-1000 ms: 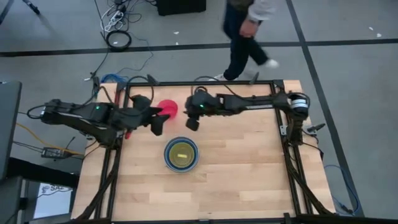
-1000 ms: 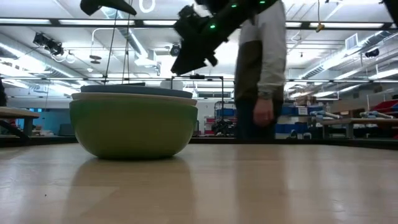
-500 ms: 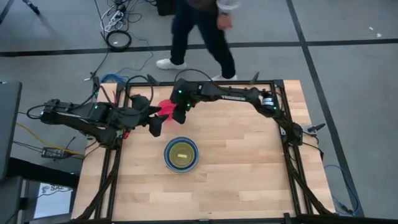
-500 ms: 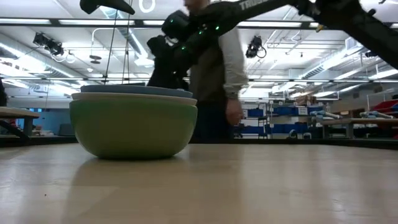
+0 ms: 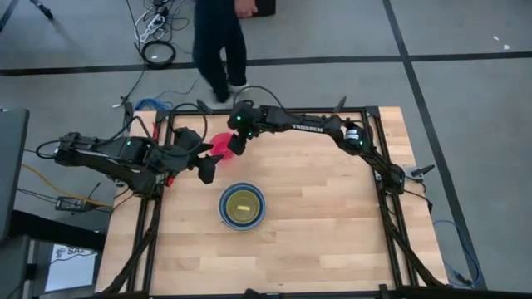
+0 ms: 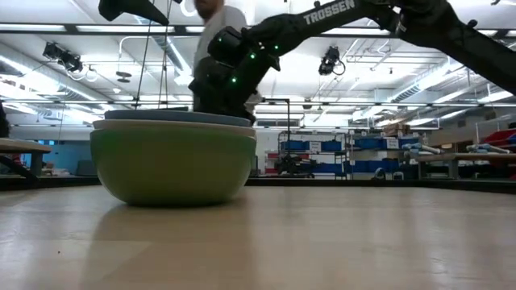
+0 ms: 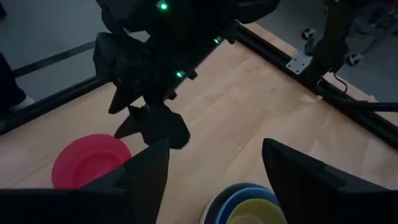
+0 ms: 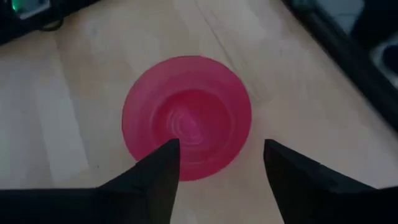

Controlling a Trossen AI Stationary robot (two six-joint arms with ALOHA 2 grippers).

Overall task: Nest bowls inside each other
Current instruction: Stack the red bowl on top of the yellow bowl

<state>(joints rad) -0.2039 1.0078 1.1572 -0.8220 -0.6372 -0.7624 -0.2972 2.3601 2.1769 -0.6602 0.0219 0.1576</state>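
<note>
The wooden table (image 5: 316, 216) carries a nested stack near its middle: the green bowl (image 6: 172, 165) outermost, then a pale rim that may be the orange or grey one, then the blue bowl (image 5: 225, 199) and the yellow bowl (image 5: 243, 205) innermost as seen from above. The pink-red bowl (image 8: 186, 117) sits alone and upright towards the far left edge, between the two arms, where the right gripper (image 8: 219, 163) hangs directly above it with fingers spread and nothing held. The left gripper (image 7: 214, 168) waits just beside it, likewise released and empty, while a person (image 5: 218, 41) walks on the floor beyond the table's far edge.
</note>
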